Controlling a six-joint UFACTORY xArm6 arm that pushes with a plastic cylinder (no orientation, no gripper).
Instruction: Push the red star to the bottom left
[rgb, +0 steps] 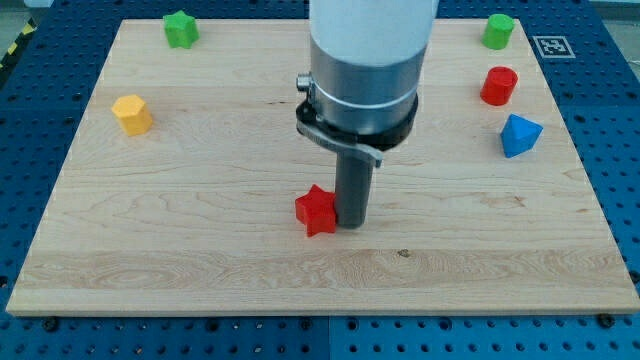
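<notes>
The red star (316, 210) lies on the wooden board (200, 250), a little below the board's middle. My tip (352, 224) stands right against the star's right side, touching it. The dark rod comes down from the grey and white arm body at the view's top centre, which hides part of the board behind it.
A green star (181, 28) sits at the top left. A yellow hexagon block (132, 114) is at the left. At the right are a green block (498, 30), a red block (498, 86) and a blue block (520, 135). A marker tag (552, 45) lies off the board.
</notes>
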